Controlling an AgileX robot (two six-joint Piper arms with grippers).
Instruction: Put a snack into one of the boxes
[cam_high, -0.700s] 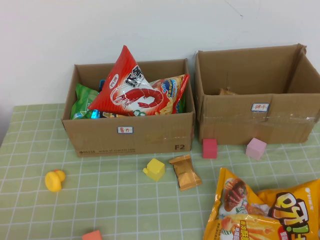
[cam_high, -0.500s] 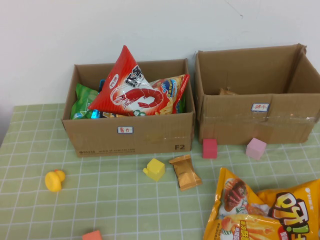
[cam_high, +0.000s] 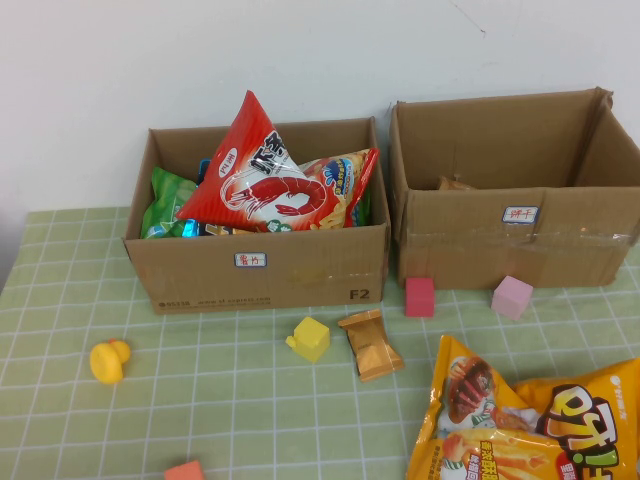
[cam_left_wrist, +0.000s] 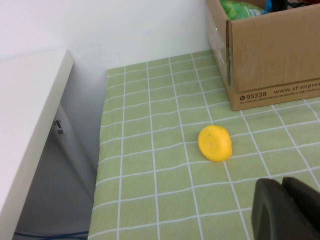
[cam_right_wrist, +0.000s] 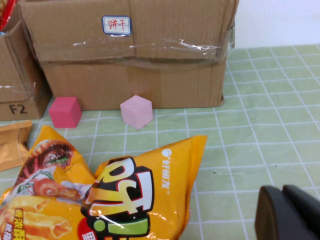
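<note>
The chip bag (cam_right_wrist: 115, 200) before the taped box (cam_right_wrist: 150, 55) looks light, crinkly; pinch a corner. Left gripper (cam_left_wrist: 287, 210) and right gripper (cam_right_wrist: 290, 212) closed, empty.

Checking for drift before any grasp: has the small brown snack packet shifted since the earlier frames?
No. The brown snack packet still lies beside the yellow block, before the left box.

The orange snack bag (cam_high: 530, 420) and a red block (cam_high: 184, 470) ran off the high view's bottom edge, while the right box (cam_high: 515, 190) hid most of its contents.
</note>
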